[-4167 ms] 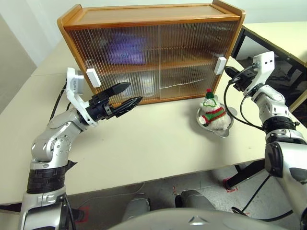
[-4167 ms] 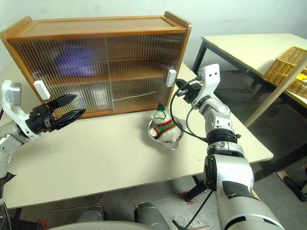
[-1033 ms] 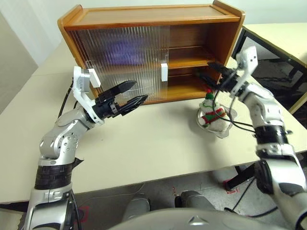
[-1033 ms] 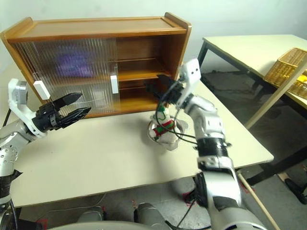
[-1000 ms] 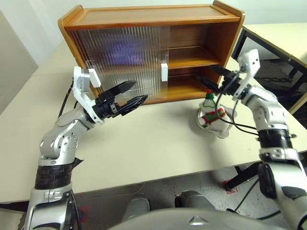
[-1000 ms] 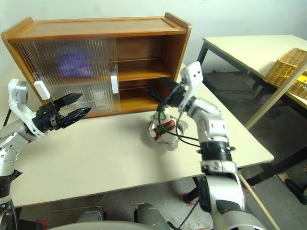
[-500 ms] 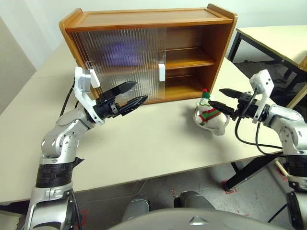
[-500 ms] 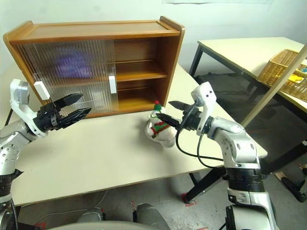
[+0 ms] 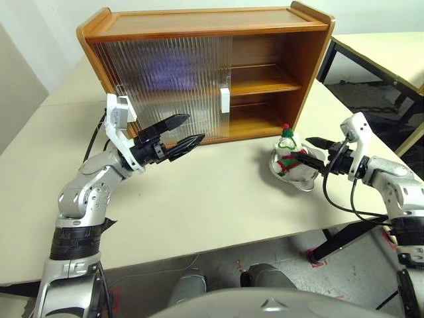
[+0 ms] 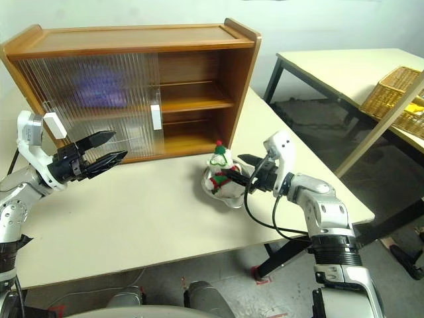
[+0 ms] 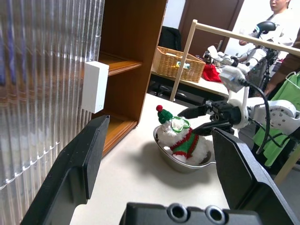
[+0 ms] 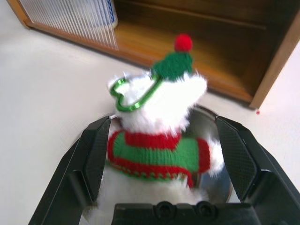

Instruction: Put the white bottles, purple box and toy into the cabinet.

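Here the right end effector, fingers apart, is straddling the toy; closing should be centred on its body.

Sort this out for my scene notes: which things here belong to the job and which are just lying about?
Job: toy, cabinet, purple box behind the sliding door, right gripper.
Lying about: metal bowl under the toy, wicker basket.
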